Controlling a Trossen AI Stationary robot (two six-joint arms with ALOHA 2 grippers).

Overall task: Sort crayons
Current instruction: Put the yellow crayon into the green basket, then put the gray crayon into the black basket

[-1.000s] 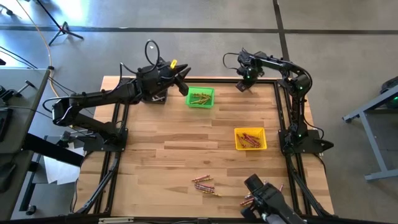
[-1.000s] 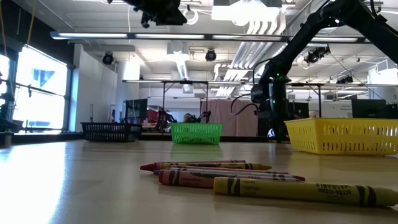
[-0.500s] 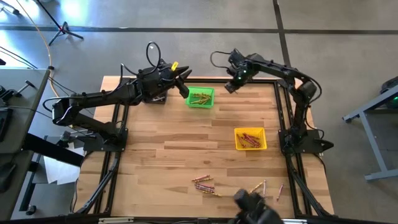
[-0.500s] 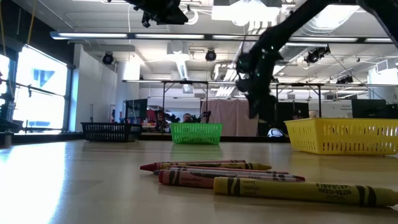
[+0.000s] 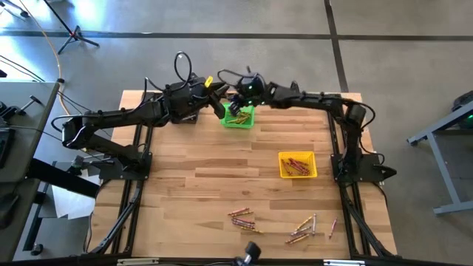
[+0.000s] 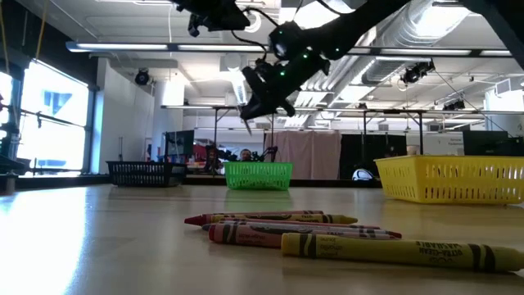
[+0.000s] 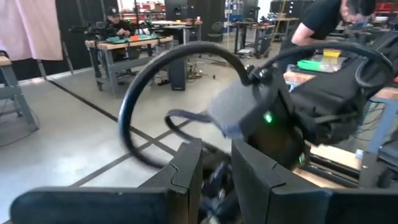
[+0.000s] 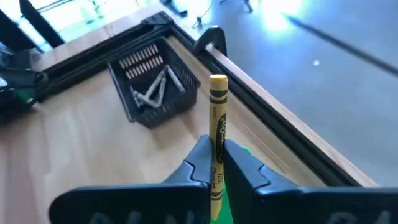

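The right gripper [image 8: 216, 163] was clamped on a thin yellow-gold paper-wrapped crayon [image 8: 216, 124], held upright between its fingers and raised over the small green square mesh bin [image 5: 239, 117] at the far edge of the wooden slatted surface [image 5: 222, 170], presumably because that bin already held crayons of the same colour. The black mesh bin [image 8: 155, 78] with greyish sticks sat just beyond, and the yellow mesh bin [image 5: 297, 164] with reddish ones lay well apart. The left gripper [image 5: 219, 102] waited beside the green bin; whether its jaws were parted I could not tell. Loose unsorted crayons [image 5: 244, 219] remained near the front edge.
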